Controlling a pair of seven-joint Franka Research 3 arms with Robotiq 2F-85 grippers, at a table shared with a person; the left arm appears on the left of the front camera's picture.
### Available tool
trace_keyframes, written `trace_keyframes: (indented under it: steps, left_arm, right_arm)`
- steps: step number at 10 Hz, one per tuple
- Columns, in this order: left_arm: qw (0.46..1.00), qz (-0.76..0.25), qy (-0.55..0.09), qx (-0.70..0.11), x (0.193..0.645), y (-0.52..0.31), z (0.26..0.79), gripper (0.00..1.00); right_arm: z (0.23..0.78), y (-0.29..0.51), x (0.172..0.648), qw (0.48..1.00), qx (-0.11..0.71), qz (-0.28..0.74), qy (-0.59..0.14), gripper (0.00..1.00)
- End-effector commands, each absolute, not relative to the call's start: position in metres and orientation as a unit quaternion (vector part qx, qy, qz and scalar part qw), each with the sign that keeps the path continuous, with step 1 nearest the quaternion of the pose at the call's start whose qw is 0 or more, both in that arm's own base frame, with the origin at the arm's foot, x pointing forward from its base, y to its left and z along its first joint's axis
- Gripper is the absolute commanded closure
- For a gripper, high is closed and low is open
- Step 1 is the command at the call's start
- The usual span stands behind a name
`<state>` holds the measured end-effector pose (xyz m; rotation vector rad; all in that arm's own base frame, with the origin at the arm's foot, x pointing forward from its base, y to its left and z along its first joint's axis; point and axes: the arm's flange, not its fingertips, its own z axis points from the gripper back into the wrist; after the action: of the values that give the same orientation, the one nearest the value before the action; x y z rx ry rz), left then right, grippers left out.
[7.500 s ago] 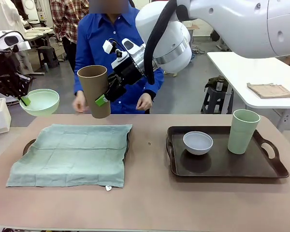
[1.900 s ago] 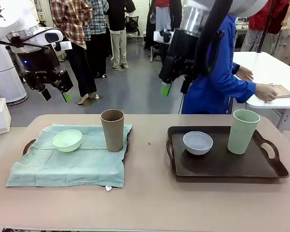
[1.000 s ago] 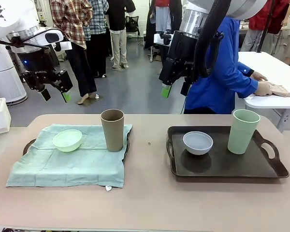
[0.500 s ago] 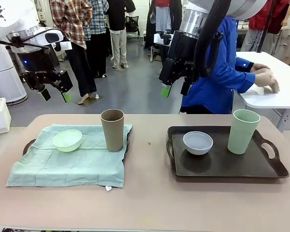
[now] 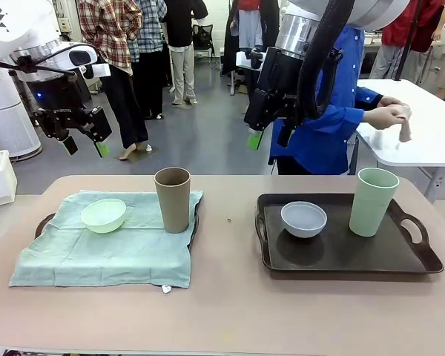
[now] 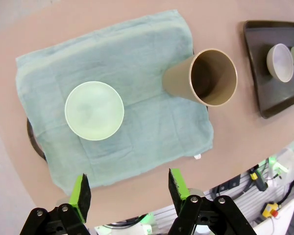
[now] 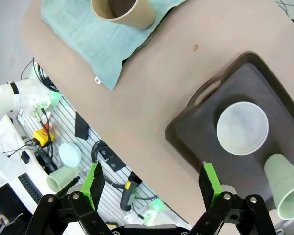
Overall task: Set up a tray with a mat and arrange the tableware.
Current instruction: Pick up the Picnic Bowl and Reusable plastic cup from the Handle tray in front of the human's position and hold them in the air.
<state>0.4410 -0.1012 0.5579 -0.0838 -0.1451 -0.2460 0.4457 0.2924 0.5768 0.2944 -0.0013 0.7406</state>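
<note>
Front view first. The left gripper (image 5: 87,146) hangs high over the table's left end, jaws apart and holding nothing. The right gripper (image 5: 269,138) does the same above the middle, spread wide and empty. Below, the mint green bowl (image 5: 103,215) and the brown cup (image 5: 172,199) sit on the mat (image 5: 107,248), which drapes over the left tray (image 5: 43,223). The pale bowl (image 5: 304,219) and the pale green cup (image 5: 373,202) stand on the bare right tray (image 5: 341,256). Behind them, the person's hands (image 5: 391,116) lift a cloth (image 5: 405,132) at another table.

Left wrist view: green pads (image 6: 81,190) open over the mat's near edge. The brown cup stands close to the mat's corner. If a finger snags that loose cloth, I'd expect the tall cup to go over.

Right wrist view: open fingers look down at the right tray's handle, with the pale bowl and pale green cup just beyond. No mat lies under them, so both probably need lifting first. A low pass could clip the tall cup's rim and topple it, and a shallow pinch on the bowl's rim could slip.
</note>
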Motion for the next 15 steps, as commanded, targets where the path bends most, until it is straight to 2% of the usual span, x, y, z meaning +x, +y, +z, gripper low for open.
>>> trace_keyframes:
  steps: [1,5,7,9,11,12,15]
  left_arm:
    - [0.987,-0.131,-0.074,-0.049,0.439,-0.098,0.557,0.17]
    - [0.989,-0.123,-0.072,-0.042,0.441,-0.101,0.558,0.16]
    - [0.988,-0.119,-0.074,-0.066,0.44,-0.062,0.562,0.16]
    - [0.987,-0.106,-0.058,-0.108,0.441,-0.03,0.558,0.16]
    - [0.98,-0.096,-0.043,-0.169,0.441,-0.008,0.559,0.16]
    - [0.974,-0.085,-0.036,-0.206,0.442,0.003,0.561,0.16]
    - [0.937,-0.043,-0.053,-0.343,0.436,0.046,0.568,0.16]
  right_arm:
    - [0.575,0.29,0.444,0.923,0.138,0.36,-0.002,0.0]
    - [0.577,0.292,0.446,0.922,0.143,0.361,-0.001,0.0]
    - [0.58,0.249,0.425,0.952,0.07,0.295,-0.041,0.0]
    - [0.587,0.196,0.413,0.972,0.047,0.214,-0.085,0.0]
    - [0.595,0.15,0.407,0.979,0.033,0.172,-0.1,0.0]
    - [0.6,0.119,0.402,0.979,0.07,0.157,-0.111,0.0]
    - [0.6,0.021,0.378,0.943,0.27,0.104,-0.164,0.0]
